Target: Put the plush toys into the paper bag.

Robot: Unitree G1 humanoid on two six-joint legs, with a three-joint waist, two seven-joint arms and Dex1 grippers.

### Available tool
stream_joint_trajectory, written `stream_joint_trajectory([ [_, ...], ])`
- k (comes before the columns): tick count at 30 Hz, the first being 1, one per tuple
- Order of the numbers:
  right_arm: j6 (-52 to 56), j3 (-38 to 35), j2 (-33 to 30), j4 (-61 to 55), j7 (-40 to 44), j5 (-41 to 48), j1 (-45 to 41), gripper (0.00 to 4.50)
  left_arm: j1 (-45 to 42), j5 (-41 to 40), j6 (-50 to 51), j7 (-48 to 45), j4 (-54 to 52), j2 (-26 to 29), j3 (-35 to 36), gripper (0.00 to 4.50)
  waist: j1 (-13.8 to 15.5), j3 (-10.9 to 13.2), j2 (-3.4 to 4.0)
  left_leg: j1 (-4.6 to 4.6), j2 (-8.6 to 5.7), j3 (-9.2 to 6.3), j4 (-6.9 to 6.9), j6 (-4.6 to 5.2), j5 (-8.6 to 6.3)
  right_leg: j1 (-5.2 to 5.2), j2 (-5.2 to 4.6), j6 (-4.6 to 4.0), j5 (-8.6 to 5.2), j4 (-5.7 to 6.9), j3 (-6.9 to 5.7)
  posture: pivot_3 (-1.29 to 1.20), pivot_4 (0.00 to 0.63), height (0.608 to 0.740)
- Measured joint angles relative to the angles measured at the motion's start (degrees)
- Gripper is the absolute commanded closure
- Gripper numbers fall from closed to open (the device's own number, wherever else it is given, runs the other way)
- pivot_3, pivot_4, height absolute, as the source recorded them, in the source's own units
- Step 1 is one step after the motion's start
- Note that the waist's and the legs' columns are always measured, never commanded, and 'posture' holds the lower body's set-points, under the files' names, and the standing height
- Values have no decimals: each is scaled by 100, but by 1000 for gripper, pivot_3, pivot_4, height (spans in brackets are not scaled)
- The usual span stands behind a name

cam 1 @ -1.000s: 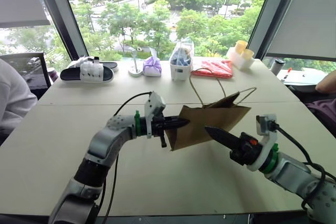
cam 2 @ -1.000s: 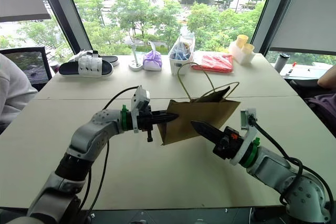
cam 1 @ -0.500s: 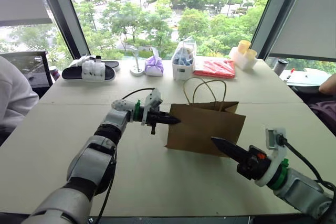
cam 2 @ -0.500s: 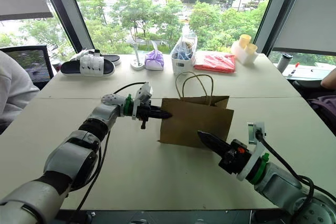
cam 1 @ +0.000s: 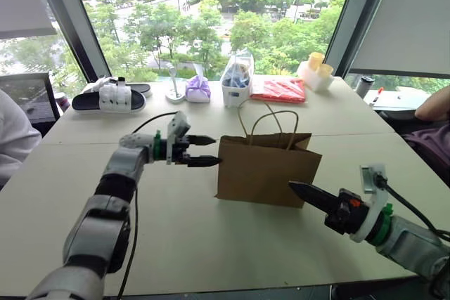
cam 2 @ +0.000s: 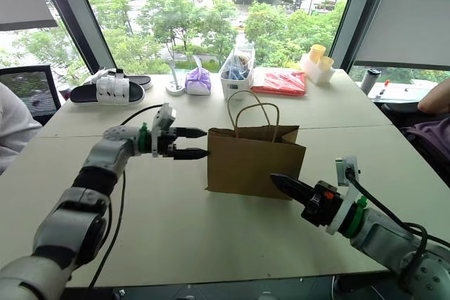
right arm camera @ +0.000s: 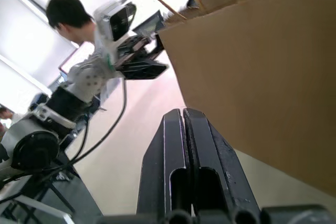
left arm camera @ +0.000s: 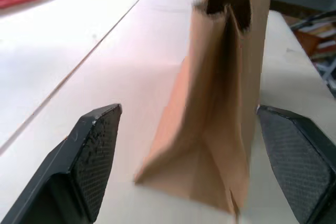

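Paper bag (cam 1: 267, 170) is standing upright mid-frame on the table (cam 1: 211, 230).
Left gripper (cam 1: 204, 151) is hovering just left of it, jaws spread wide, holding nothing; right gripper (cam 1: 304, 192), lower right, is pinched closed and empty.

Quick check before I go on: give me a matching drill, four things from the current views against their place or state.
Things:
1. left gripper
2. right gripper
3. paper bag
4. red packet

Place or state:
A. lying flat at the table's far edge by the window
B. fingers pressed together, tip in front of the bag's near face
C. standing upright mid-table, handles up
D. fingers spread apart, just off the bag's narrow side

Pairs: 1-D, 2-B, 3-C, 4-A
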Motion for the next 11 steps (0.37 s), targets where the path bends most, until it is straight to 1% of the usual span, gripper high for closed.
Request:
stream_joint_trajectory([
  [1,46,-19,-84,101,94,-42,-19,4500,527,-174,460,231,-628,123,139,295,15,3,-6,-4,0,-2,2,0,0,-5,1,0,0,0,-1,0,150,740],
  [3,95,-87,-156,257,227,-45,20,4500,1241,-493,1141,604,-1551,235,351,295,78,5,-9,-8,10,-9,9,-4,2,-3,-1,-2,0,1,-1,0,150,740],
  [4,156,-101,-208,311,335,-41,19,4500,1714,-635,1422,908,-2215,297,549,295,106,5,-9,-12,10,-10,8,-5,2,1,-1,-3,-1,-8,-1,0,150,740],
  [6,229,-221,-326,439,490,-48,202,4500,2433,-865,1788,1354,-3108,341,877,295,177,3,-6,2,8,-7,9,-6,1,25,-7,-5,-1,-23,1,0,150,740],
  [7,277,-271,-363,497,566,-82,277,4500,2782,-1036,2060,1682,-3550,296,1088,295,220,4,-6,-2,7,-7,9,-6,1,26,-7,-8,-2,-33,0,0,150,740],
  [9,317,-335,-412,551,685,-117,341,4500,3203,-1337,2438,2172,-4178,163,1349,295,272,4,-6,-4,2,-8,24,-7,2,33,-9,-19,-7,-36,-1,0,150,740],
  [10,358,-357,-473,570,747,-148,349,4500,3451,-1479,2579,2464,-4570,41,1480,295,276,3,-5,-6,2,-3,29,-7,2,33,-10,-23,-9,-38,3,0,150,740],
  [11,419,-432,-510,590,808,-140,373,4500,3872,-1664,2701,2843,-5119,-230,1659,295,262,2,-4,-5,1,4,29,-7,1,36,-15,-24,-10,-43,7,0,150,740],
])
